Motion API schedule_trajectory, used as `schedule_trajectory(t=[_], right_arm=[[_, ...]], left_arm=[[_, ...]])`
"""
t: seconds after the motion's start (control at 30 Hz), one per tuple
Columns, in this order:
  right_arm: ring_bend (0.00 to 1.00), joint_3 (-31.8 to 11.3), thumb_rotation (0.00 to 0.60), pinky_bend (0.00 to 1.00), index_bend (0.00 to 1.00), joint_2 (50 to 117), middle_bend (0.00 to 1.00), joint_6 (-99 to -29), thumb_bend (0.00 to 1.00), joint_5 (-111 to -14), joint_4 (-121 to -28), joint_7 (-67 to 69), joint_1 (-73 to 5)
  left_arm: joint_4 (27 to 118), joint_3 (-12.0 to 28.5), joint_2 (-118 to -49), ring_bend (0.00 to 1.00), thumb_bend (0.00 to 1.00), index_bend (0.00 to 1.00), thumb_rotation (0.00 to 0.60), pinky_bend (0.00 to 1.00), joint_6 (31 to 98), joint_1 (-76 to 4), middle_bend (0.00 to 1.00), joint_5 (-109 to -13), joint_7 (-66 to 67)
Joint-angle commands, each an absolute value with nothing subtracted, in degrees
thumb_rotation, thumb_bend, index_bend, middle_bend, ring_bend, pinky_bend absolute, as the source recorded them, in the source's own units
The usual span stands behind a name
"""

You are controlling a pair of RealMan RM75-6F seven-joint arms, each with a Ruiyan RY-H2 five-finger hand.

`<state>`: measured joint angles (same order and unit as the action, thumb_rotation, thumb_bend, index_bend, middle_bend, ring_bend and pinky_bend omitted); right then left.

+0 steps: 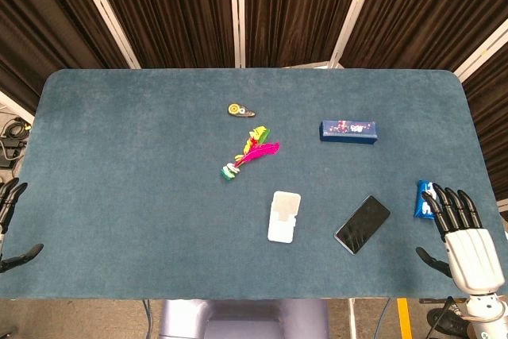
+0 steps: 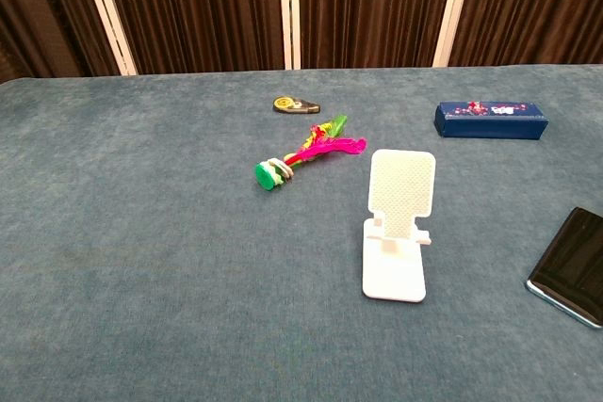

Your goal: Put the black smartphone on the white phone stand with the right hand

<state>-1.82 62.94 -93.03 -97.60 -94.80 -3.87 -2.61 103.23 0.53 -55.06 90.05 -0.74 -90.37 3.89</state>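
Observation:
The black smartphone (image 1: 363,224) (image 2: 572,266) lies flat on the blue table, to the right of the white phone stand (image 1: 284,216) (image 2: 399,223). The stand is upright and holds nothing. My right hand (image 1: 463,240) hovers at the table's front right corner, fingers spread, holding nothing, well to the right of the phone. My left hand (image 1: 9,224) shows only at the left edge of the head view, fingers apart and empty. Neither hand appears in the chest view.
A dark blue box (image 1: 348,130) (image 2: 490,120) lies at the back right. A pink and green feathered toy (image 1: 250,152) (image 2: 303,158) and a small yellow-and-black item (image 1: 240,110) (image 2: 295,104) lie mid-table. A blue packet (image 1: 423,197) sits by my right hand.

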Motion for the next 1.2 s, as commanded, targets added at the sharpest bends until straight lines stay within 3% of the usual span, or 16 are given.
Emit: schedule_trajectory(t=[0.03, 0.33, 0.63, 0.77, 1.2], right_arm=[[0.0, -1.8, 0.6, 0.0, 0.0, 62.95, 0.0, -92.92, 0.0, -97.57, -94.8, -3.89, -2.65], [0.0, -1.08, 0.6, 0.0, 0.0, 62.53, 0.0, -90.48, 0.0, -97.46, -94.72, -2.15, -3.55], [0.0, 1.15, 0.6, 0.0, 0.0, 60.39, 0.0, -74.93, 0.0, -100.3, -86.06, 5.46, -12.95], [0.0, 3.64, 0.6, 0.0, 0.0, 63.68, 0.0, -68.78, 0.0, -107.91, -75.81, 4.49, -19.32], [0.0, 8.05, 0.6, 0.01, 0.02, 72.56, 0.07, -70.31, 0.0, -117.03, -58.61, 10.27, -27.25]], left_arm=[[103.21, 0.53, -55.06, 0.0, 0.0, 0.0, 0.6, 0.0, 90.01, -0.75, 0.0, -90.34, 3.91], [103.29, 0.69, -55.1, 0.0, 0.0, 0.0, 0.6, 0.0, 89.76, -0.89, 0.0, -89.93, 4.05], [103.32, 1.2, -56.1, 0.0, 0.0, 0.0, 0.6, 0.0, 88.53, -1.43, 0.0, -88.18, 6.32], [103.19, 1.58, -57.09, 0.0, 0.0, 0.0, 0.6, 0.0, 87.0, -2.15, 0.0, -86.58, 8.79], [102.55, 2.52, -58.72, 0.0, 0.0, 0.0, 0.6, 0.0, 84.02, -3.69, 0.0, -82.77, 11.27]])
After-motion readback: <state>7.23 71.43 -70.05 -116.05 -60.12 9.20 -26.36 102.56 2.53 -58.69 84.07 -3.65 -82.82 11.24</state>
